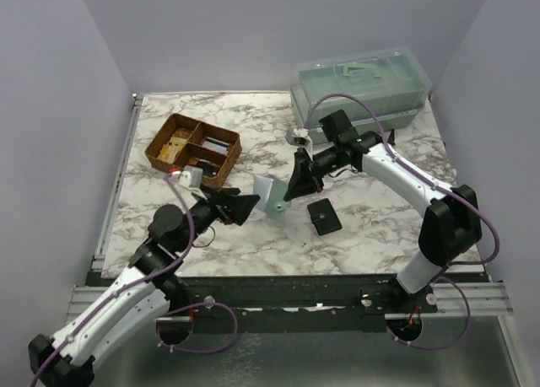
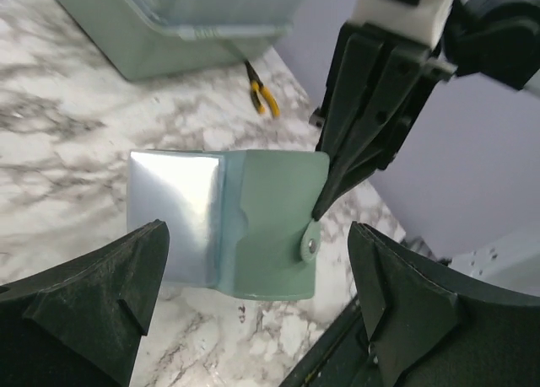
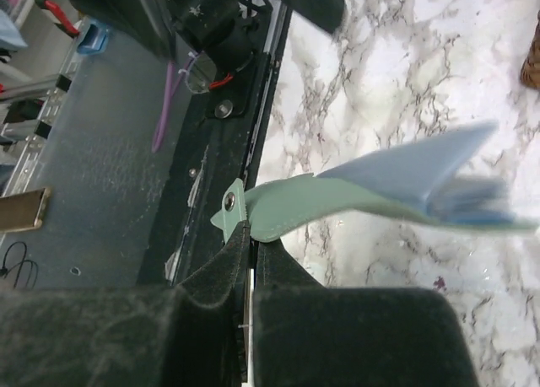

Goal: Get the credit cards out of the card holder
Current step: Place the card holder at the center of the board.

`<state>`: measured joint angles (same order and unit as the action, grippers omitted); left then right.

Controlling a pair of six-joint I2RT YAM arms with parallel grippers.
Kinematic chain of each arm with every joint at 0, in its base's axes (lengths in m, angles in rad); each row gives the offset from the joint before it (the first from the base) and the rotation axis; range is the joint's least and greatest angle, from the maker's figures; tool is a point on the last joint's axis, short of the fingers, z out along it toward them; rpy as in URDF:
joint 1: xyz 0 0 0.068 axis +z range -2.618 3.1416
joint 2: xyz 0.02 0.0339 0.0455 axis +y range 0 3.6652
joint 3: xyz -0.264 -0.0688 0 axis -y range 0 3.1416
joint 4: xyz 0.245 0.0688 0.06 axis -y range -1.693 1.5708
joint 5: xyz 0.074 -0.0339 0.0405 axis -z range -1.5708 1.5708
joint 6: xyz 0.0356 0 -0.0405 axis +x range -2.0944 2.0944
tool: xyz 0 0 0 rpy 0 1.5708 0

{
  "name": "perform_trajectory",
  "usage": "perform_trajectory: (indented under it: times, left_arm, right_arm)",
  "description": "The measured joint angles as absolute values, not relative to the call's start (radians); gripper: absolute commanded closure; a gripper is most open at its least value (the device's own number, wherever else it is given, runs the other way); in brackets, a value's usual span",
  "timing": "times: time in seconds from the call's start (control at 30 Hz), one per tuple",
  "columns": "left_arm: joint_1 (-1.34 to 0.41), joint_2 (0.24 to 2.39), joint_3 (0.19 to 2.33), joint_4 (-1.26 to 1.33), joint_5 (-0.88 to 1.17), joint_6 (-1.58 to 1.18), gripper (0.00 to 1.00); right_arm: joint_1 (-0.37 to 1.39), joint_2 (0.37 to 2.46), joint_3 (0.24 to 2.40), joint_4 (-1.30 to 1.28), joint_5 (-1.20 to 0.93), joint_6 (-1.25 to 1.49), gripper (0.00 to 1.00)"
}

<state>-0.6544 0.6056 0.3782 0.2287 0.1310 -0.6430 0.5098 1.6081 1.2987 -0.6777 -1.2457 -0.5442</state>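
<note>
The sage green card holder hangs open above the marble table, held up by its edge next to the snap tab. My right gripper is shut on that edge, as the right wrist view shows. The holder's pale, clear plastic sleeves show on the side away from the right gripper; they also show in the right wrist view. My left gripper is open, its fingers spread on either side just short of the holder. No tan-brown card shows in the holder.
A black snap wallet lies right of the holder. A brown divided basket stands at the back left, a green plastic lidded box at the back right. Yellow-handled pliers lie by the box.
</note>
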Motion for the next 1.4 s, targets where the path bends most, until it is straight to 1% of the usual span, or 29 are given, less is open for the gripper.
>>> perform_trajectory:
  times: [0.07,0.17,0.27,0.37,0.47,0.53,0.63,0.7,0.77,0.8,0.9,0.97,1.13,1.2,1.3,1.4]
  left_arm:
    - [-0.654,0.485,0.418,0.105,0.043,-0.648,0.05]
    - [-0.654,0.359,0.479,-0.044,-0.064,-0.667,0.07]
    - [-0.654,0.294,0.492,-0.142,-0.117,-0.714,0.08]
    - [-0.654,0.305,0.48,-0.196,-0.133,-0.753,0.08]
    - [-0.654,0.374,0.459,-0.241,-0.143,-0.791,0.07]
    - [-0.654,0.422,0.448,-0.252,-0.143,-0.809,0.08]
    - [-0.654,0.496,0.426,-0.24,-0.135,-0.837,0.12]
    - [-0.654,0.554,0.408,-0.207,-0.116,-0.854,0.14]
    - [-0.654,0.611,0.397,-0.168,-0.096,-0.867,0.18]
    - [-0.654,0.644,0.394,-0.148,-0.088,-0.872,0.19]
    - [-0.654,0.752,0.386,-0.07,-0.058,-0.885,0.19]
    - [-0.654,0.826,0.383,-0.015,-0.036,-0.892,0.2]
    - [-0.654,1.002,0.382,0.131,0.034,-0.904,0.28]
    - [-0.654,1.062,0.382,0.175,0.058,-0.907,0.29]
    - [-0.654,1.128,0.382,0.226,0.09,-0.915,0.3]
    - [-0.654,1.163,0.382,0.26,0.109,-0.92,0.3]
  right_arm:
    - [0.52,1.667,1.37,-0.71,-1.269,-0.564,1.0]
    - [0.521,1.743,1.391,-0.727,-1.329,-0.569,1.0]
    - [0.518,1.867,1.39,-0.741,-1.342,-0.555,1.0]
    - [0.503,2.036,1.395,-0.789,-1.336,-0.562,1.0]
    - [0.459,2.141,1.375,-0.82,-1.327,-0.546,1.0]
    - [0.422,2.136,1.329,-0.801,-1.293,-0.507,1.0]
    - [0.382,2.087,1.27,-0.749,-1.203,-0.448,0.98]
    - [0.377,2.055,1.247,-0.719,-1.142,-0.419,0.95]
    - [0.381,2.037,1.242,-0.699,-1.093,-0.4,0.88]
    - [0.381,2.034,1.242,-0.692,-1.076,-0.395,0.83]
    - [0.385,2.03,1.242,-0.668,-1.012,-0.379,0.75]
    - [0.387,2.03,1.242,-0.661,-0.981,-0.369,0.73]
    - [0.387,2.025,1.242,-0.648,-0.945,-0.354,0.67]
    - [0.387,2.021,1.242,-0.647,-0.939,-0.351,0.65]
    - [0.387,2.019,1.242,-0.646,-0.939,-0.347,0.63]
    - [0.387,2.017,1.242,-0.646,-0.939,-0.344,0.58]
